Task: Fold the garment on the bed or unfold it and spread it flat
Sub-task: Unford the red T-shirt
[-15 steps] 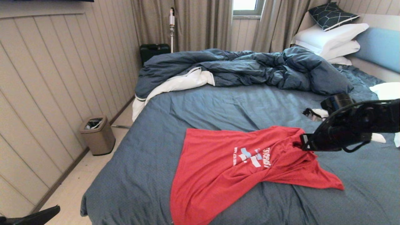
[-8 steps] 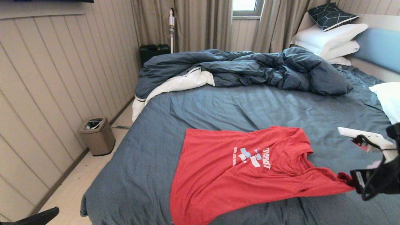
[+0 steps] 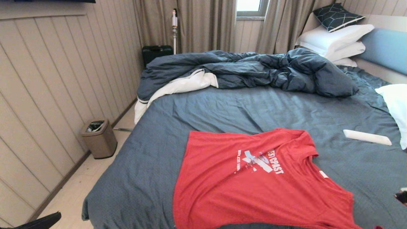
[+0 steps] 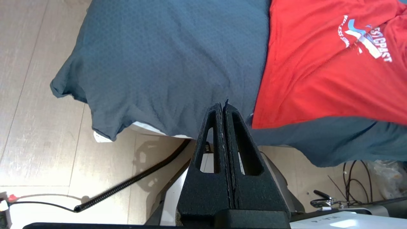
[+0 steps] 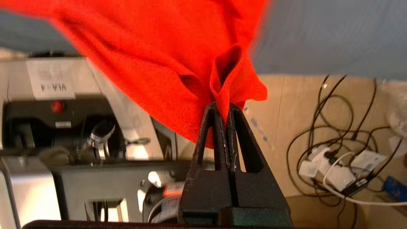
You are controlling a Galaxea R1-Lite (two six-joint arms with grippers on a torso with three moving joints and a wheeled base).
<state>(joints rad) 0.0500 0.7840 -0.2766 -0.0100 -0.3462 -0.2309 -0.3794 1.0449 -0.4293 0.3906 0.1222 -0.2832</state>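
The garment point(image 3: 254, 190), a red T-shirt with a white and light-blue chest print, lies spread on the blue-grey sheet of the bed point(image 3: 222, 108), reaching the near edge. My right gripper point(image 5: 224, 106) is shut on a bunched red fold of the garment point(image 5: 178, 47), held past the near right edge of the bed over the floor; only a sliver of that arm point(image 3: 401, 196) shows in the head view. My left gripper point(image 4: 223, 106) is shut and empty, hanging off the near left corner of the bed, short of the garment's hem point(image 4: 318, 79).
A rumpled dark blue duvet point(image 3: 248, 70) fills the far side, white pillows point(image 3: 337, 38) lean on the headboard. A white flat object point(image 3: 367, 137) lies on the sheet at right. A bin point(image 3: 99, 137) stands by the left wall. Cables point(image 5: 343, 152) lie on the floor.
My right arm swept from over the shirt's collar down toward the near right edge, dragging the gripped cloth with it. The shirt now lies flatter and wider, its print unbunched.
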